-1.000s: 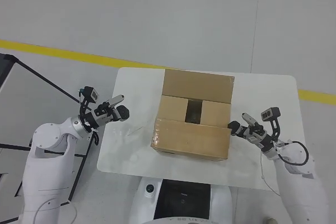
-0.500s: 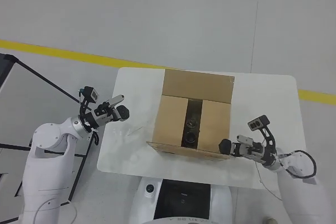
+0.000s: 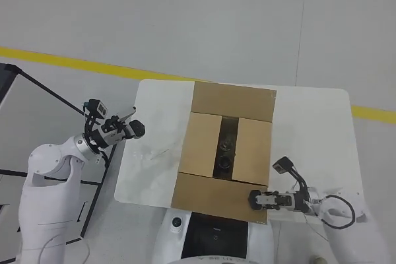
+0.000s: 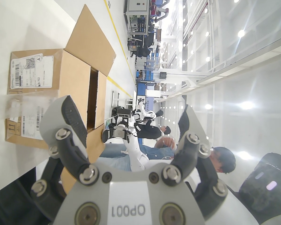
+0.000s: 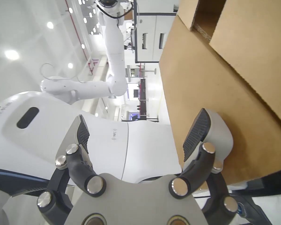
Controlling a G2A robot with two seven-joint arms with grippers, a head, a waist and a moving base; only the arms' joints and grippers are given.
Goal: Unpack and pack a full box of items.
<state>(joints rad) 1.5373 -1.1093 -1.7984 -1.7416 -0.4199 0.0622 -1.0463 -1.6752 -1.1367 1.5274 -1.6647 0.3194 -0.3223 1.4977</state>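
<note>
A brown cardboard box (image 3: 201, 142) stands mid-table with its far flap (image 3: 234, 101) folded back. Its near flap (image 3: 214, 197) lies folded out past the table's front edge. The two inner flaps stay down with a gap between them, where dark items (image 3: 224, 153) show. My right gripper (image 3: 254, 198) is open at the near flap's right corner. One of its fingers (image 5: 197, 127) rests against the flap's cardboard (image 5: 224, 94), with nothing between the fingers. My left gripper (image 3: 135, 127) hangs open and empty left of the box (image 4: 49, 76), above the table's left edge.
The white table (image 3: 152, 171) has bare surface left and right of the box. A black frame (image 3: 53, 99) stands on the floor beside the table's left side. A yellow floor line (image 3: 66, 63) runs behind it.
My right gripper swung from the box's right side to the front, and the near flap went from closed to folded out flat. The left gripper shifted slightly left and away.
</note>
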